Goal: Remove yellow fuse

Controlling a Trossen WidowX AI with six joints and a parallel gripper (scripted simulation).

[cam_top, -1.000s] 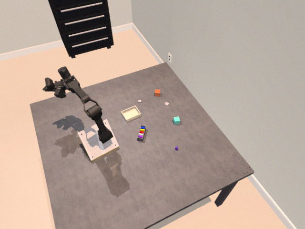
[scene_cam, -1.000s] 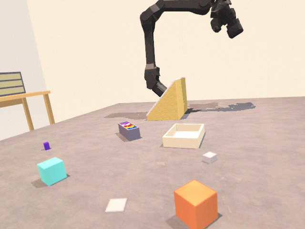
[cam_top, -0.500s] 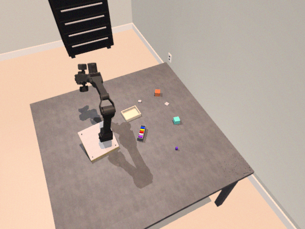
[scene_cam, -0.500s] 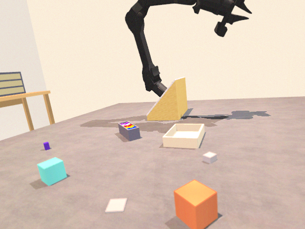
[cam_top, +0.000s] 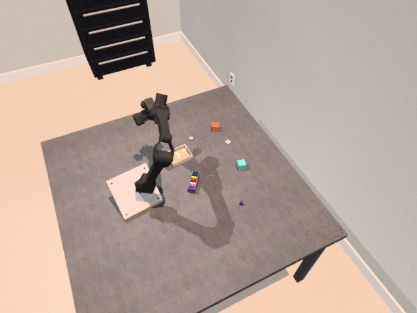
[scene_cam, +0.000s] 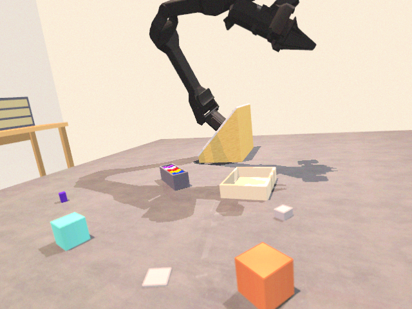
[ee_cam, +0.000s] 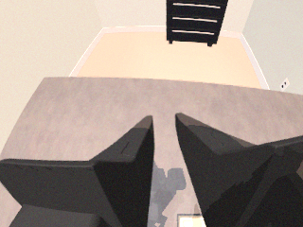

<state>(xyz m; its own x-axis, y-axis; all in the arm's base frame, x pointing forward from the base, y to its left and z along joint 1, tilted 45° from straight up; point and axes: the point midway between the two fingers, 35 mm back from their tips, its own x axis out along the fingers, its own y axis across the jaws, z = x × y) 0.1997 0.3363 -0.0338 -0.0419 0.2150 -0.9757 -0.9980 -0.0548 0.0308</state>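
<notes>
The yellow fuse (cam_top: 194, 177) (scene_cam: 174, 171) sits in the dark fuse block (cam_top: 191, 190) (scene_cam: 180, 181), between the blue fuse (cam_top: 195, 174) and the red fuse (cam_top: 193, 180). The cream tray (cam_top: 182, 162) (scene_cam: 243, 192) stands beside the block, with no fuse visible in it; a corner of it shows in the wrist view (ee_cam: 189, 216). My gripper (scene_cam: 314, 46) (ee_cam: 164, 120) is open by a narrow gap with nothing between its fingertips. It hangs high above the table, beyond the tray from the block, and points away from both. In the top view its fingertips are hard to make out.
An orange cube (cam_top: 215, 126) (scene_cam: 265, 275), a turquoise cube (cam_top: 241, 164) (scene_cam: 70, 230), a small purple piece (cam_top: 241, 203) (scene_cam: 62, 196), a white block (cam_top: 191, 137) (scene_cam: 283, 212) and a flat pale tile (cam_top: 227, 141) (scene_cam: 157, 276) lie on the table. The arm stands on a sloped base (cam_top: 126, 197) (scene_cam: 244, 132).
</notes>
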